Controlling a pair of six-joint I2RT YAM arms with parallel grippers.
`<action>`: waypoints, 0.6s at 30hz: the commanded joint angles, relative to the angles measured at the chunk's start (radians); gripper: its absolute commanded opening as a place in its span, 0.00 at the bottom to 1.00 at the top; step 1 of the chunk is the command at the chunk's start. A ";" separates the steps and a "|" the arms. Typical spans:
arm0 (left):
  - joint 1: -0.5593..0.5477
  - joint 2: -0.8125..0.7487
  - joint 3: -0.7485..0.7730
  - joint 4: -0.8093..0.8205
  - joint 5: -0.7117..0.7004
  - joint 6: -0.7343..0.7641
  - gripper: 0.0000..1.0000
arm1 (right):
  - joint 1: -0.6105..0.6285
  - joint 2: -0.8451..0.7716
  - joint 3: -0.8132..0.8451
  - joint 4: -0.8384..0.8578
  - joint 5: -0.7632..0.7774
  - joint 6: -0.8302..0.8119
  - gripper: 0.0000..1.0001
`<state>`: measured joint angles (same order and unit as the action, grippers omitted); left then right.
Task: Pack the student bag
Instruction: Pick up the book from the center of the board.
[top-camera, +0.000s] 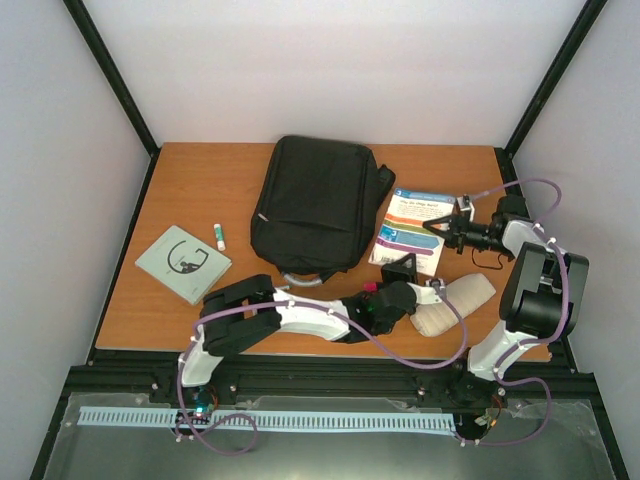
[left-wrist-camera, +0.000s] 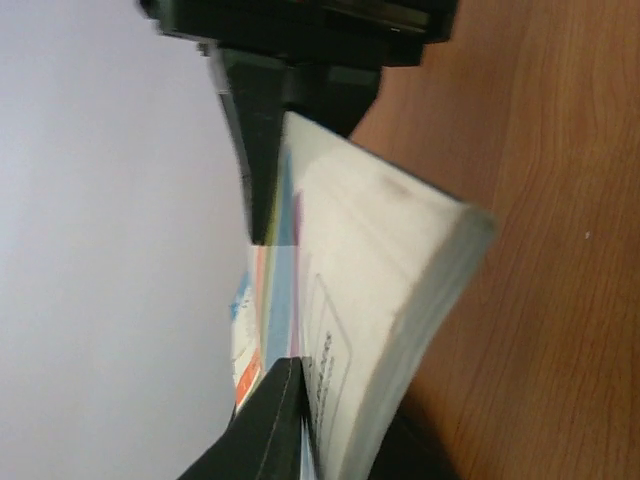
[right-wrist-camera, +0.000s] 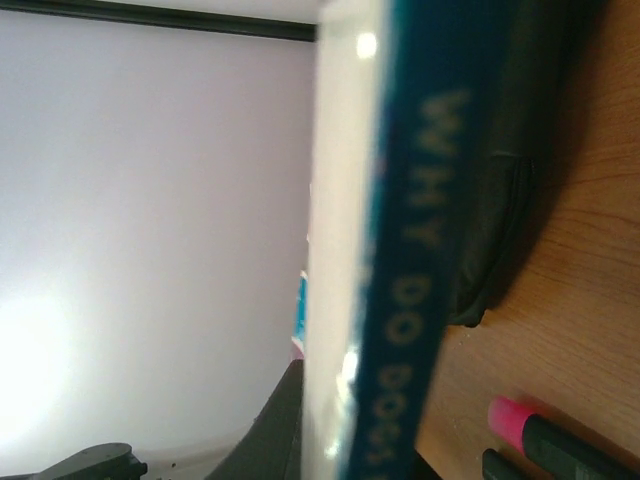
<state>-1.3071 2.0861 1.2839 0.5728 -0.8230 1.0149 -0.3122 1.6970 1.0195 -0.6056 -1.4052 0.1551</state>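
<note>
Left fingers (left-wrist-camera: 252, 150) pinched the near edge of the paperback book (top-camera: 410, 225), one on each face, while the right fingers (right-wrist-camera: 285, 420) were clamped on its right edge. Just left of the book, the black student bag (top-camera: 315, 205) lay flat on the wooden surface (top-camera: 180, 190).

one backpack (top-camera: 315, 200); two books (top-camera: 183, 262) (top-camera: 412, 222); one pouch (top-camera: 452, 303); one stick (top-camera: 219, 236)
</note>
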 joint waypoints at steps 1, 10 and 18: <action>0.035 -0.132 -0.023 -0.017 -0.049 -0.139 0.07 | 0.007 -0.033 0.013 -0.007 -0.015 -0.051 0.05; 0.148 -0.439 -0.080 -0.425 -0.018 -0.746 0.01 | -0.005 -0.108 0.140 -0.222 0.037 -0.301 0.49; 0.438 -0.852 -0.276 -0.728 0.387 -1.356 0.01 | 0.074 -0.182 0.226 -0.326 0.273 -0.488 0.51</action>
<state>-0.9768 1.3964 1.0943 -0.0090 -0.6670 0.0544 -0.2989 1.5528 1.2068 -0.8558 -1.2896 -0.1871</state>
